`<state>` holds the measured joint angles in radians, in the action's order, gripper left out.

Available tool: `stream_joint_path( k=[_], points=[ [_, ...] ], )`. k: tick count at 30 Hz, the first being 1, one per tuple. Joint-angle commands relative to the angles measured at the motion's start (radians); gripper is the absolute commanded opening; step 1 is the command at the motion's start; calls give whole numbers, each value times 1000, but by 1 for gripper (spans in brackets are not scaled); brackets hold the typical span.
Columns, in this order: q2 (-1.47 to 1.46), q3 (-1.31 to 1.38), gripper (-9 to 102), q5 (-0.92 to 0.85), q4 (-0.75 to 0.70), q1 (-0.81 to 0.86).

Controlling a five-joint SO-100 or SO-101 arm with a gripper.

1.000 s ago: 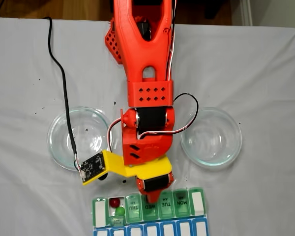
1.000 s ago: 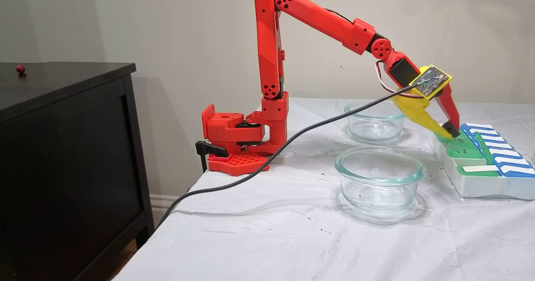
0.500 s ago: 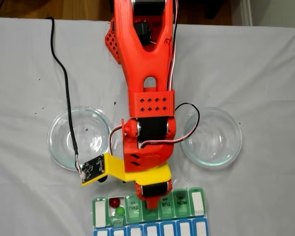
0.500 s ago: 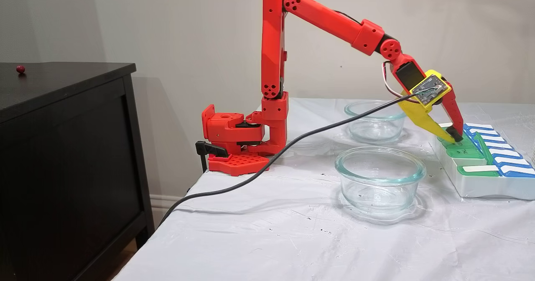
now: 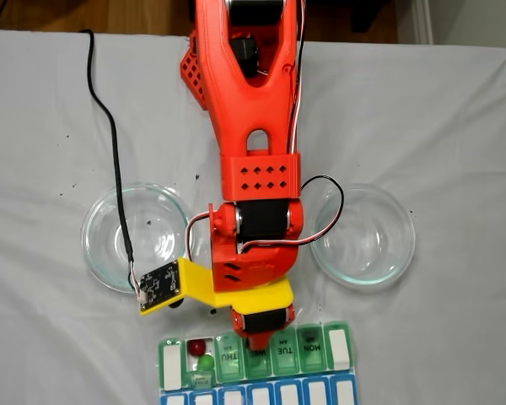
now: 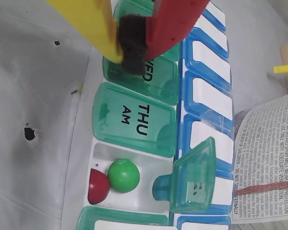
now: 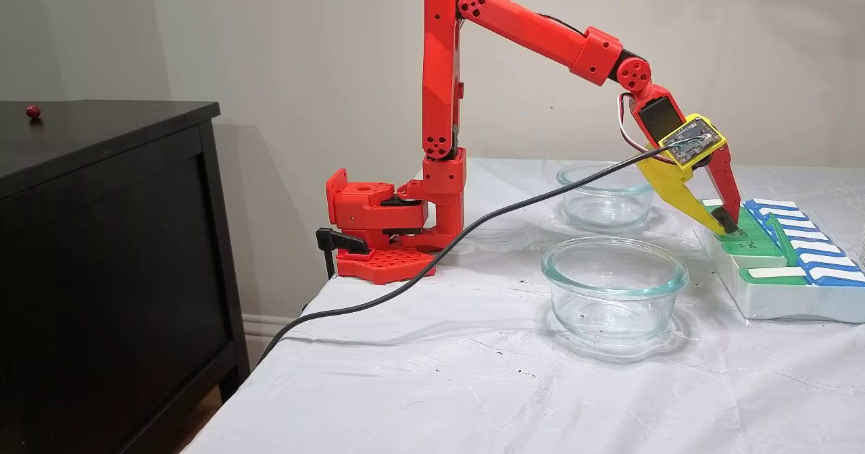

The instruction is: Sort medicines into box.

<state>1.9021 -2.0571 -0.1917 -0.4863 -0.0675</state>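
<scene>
**Over the WED lid, fingers pinched together**

Above the weekly pill organiser with translucent green lids and a blue row, I see my red-and-yellow two-finger gripper with its jaws closed. The yellow finger and red finger meet on the black foam pad between them, and I make out nothing gripped there. The pad sits at the closed WED lid; I cannot tell whether it presses on it.

Beside the closed THU lid, one compartment stands open, its lid tilted up. Inside lie a glossy red ball and a bright green ball, touching.

In a fixed view, two clear round glass dishes flank the arm on the white cloth.
</scene>
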Motion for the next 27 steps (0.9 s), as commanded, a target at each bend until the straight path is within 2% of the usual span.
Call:
stream_joint_path(
  k=[1, 3, 11, 21, 27],
  points=[
    [206, -43, 0, -61, 186, 51],
    [272, -80, 0, -81, 267, 74],
    [376, -143, 0, -106, 411, 132],
    [179, -92, 0, -221, 485, 184],
    [61, -25, 0, -224, 500, 216]
  ],
)
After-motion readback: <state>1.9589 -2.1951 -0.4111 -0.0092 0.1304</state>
